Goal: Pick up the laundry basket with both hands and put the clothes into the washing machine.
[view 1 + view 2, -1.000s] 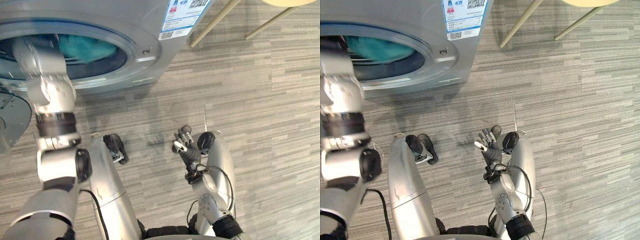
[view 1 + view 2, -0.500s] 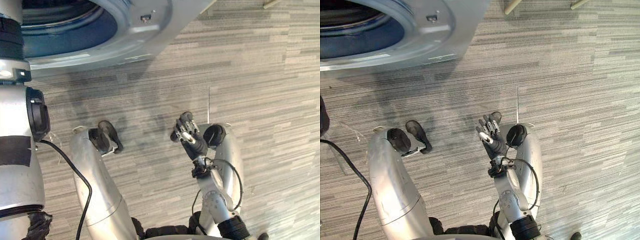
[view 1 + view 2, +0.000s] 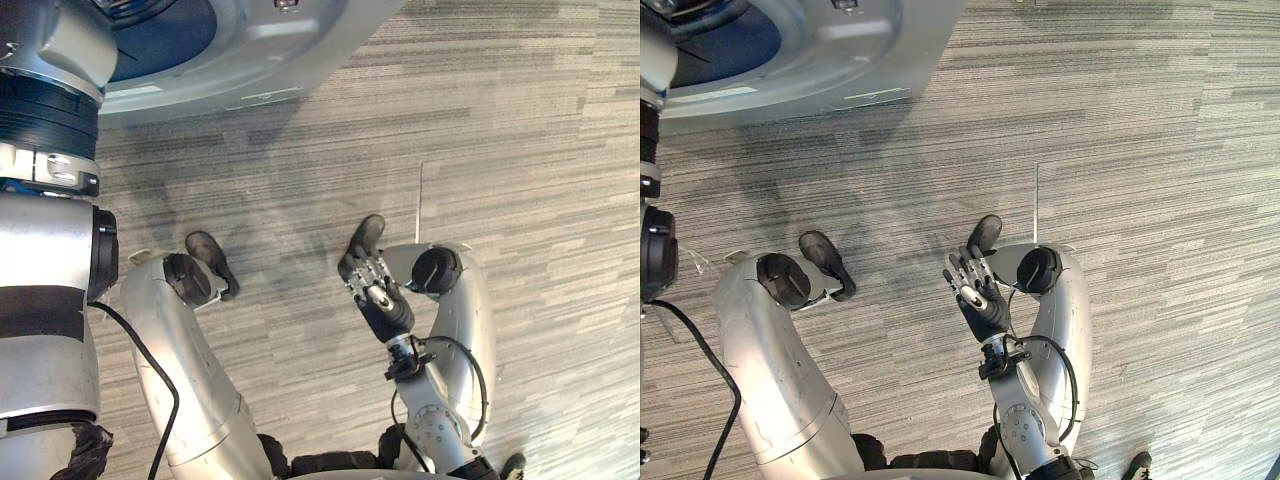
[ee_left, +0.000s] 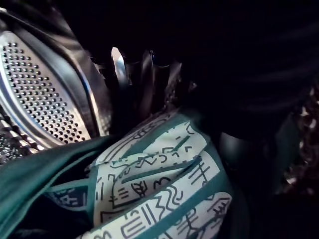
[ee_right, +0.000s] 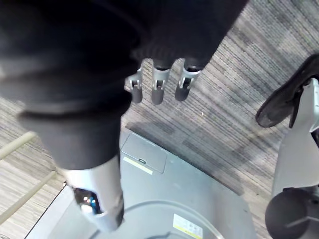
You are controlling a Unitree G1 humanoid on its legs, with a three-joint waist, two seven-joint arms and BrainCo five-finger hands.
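My left arm [image 3: 50, 130] reaches up into the round opening [image 3: 160, 30] of the grey washing machine [image 3: 850, 50]. Inside the dim drum, my left hand's fingers [image 4: 144, 74] stretch out straight above a teal cloth with a white patterned print [image 4: 159, 179]. The fingers are not curled round the cloth, which lies against the perforated steel drum wall [image 4: 45, 99]. My right hand [image 3: 975, 290] hangs open and empty over the floor, well in front of the machine. Its fingers [image 5: 157, 84] are straight.
Grey striped carpet floor [image 3: 520, 150] spreads to the right of the machine and in front of it. The machine's grey front with a label [image 5: 164, 194] shows past my right hand.
The whole picture has shifted, so the machine's opening now sits higher and closer. My left arm is still in the drum opening. The right hand stays open in about the same place.
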